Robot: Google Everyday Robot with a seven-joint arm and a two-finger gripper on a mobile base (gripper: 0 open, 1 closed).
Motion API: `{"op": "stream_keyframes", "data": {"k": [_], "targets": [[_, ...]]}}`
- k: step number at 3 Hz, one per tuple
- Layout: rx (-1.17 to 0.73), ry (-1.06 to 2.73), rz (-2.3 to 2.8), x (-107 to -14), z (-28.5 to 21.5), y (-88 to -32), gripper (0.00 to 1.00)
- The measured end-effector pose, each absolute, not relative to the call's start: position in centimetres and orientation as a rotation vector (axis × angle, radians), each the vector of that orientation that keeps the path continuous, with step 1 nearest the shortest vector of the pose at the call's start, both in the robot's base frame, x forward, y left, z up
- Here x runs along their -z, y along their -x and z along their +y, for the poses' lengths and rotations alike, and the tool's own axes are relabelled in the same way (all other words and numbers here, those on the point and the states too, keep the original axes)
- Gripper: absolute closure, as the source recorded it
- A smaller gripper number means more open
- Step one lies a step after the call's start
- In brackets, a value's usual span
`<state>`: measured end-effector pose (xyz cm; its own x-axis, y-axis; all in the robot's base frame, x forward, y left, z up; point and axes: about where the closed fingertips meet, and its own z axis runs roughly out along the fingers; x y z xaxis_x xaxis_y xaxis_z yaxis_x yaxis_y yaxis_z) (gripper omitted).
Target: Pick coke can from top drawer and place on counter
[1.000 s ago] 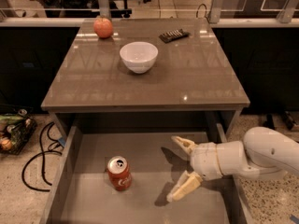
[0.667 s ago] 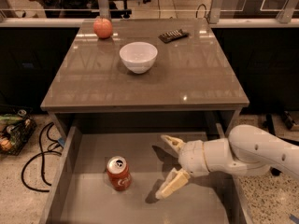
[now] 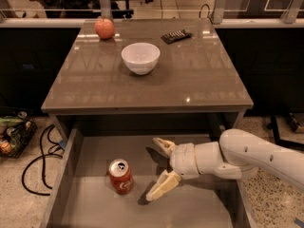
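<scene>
- down in the open drawer, below the front edge of the worktop, the can stands upright on the flat bottom, toward the picture-left half, silver top up.
- the jaws are inside the same drawer, at the end of the white arm that reaches in from picture-right; they are spread wide and hold nothing.
- one finger points toward the back of the drawer, the other toward its front, so the gap between them faces the can.
- the can lies to picture-left of the jaws, near but apart, level with the gap and closer to the front finger.
- its long axis is vertical, so a sideways grip across the round body looks right.
- judged from this, the next move is a short slide to picture-left until the can sits between the fingers, then closing.
- a front finger that clips the can could tip it.
</scene>
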<state>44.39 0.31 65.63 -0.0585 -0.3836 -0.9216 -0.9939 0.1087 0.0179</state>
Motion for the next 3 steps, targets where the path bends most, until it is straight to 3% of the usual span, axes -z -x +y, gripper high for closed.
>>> {"op": "stream_keyframes", "data": {"k": [3], "targets": [[-1.043, 1.368, 1.482, -66.4, 5.5, -42.8, 0.00]]}}
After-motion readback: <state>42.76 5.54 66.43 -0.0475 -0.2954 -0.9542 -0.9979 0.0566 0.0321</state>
